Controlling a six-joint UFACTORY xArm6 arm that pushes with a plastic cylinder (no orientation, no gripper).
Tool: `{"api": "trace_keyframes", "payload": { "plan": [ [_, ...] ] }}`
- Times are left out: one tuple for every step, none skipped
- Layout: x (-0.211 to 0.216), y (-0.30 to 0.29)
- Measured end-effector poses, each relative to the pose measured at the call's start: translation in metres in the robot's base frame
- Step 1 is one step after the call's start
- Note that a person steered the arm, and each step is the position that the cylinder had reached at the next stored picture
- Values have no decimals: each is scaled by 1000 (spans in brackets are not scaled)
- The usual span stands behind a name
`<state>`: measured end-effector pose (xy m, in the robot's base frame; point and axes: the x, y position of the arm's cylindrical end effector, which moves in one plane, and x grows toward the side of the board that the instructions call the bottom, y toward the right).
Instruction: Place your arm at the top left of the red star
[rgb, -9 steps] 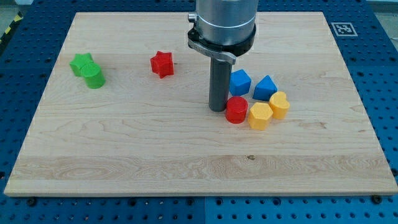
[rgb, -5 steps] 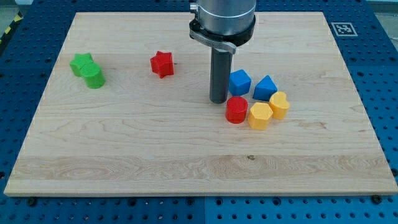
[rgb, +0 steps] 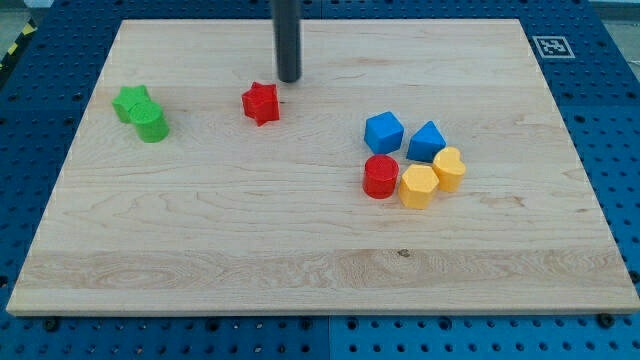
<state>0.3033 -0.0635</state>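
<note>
1. The arm ends in a plain rod with no jaws to open or close; my tip (rgb: 289, 80) rests on the pale wooden board (rgb: 300, 260).
2. The red star (rgb: 260, 102) sits just below and to the view's left of the tip, apparently not touching.
3. Two green blocks (rgb: 140, 111) lie well off to its left.
4. Far to its lower right cluster two blue blocks (rgb: 384, 132), a red cylinder (rgb: 380, 176) and two yellow blocks (rgb: 418, 186).
5. A blue perforated table (rgb: 620, 120) surrounds the board.
</note>
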Motion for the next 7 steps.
{"api": "trace_keyframes", "payload": {
  "plan": [
    [0, -29],
    [0, -29],
    [-1, -29],
    [-2, -29],
    [-3, -29],
    [-5, -29],
    [-11, -29]
  ]
}}
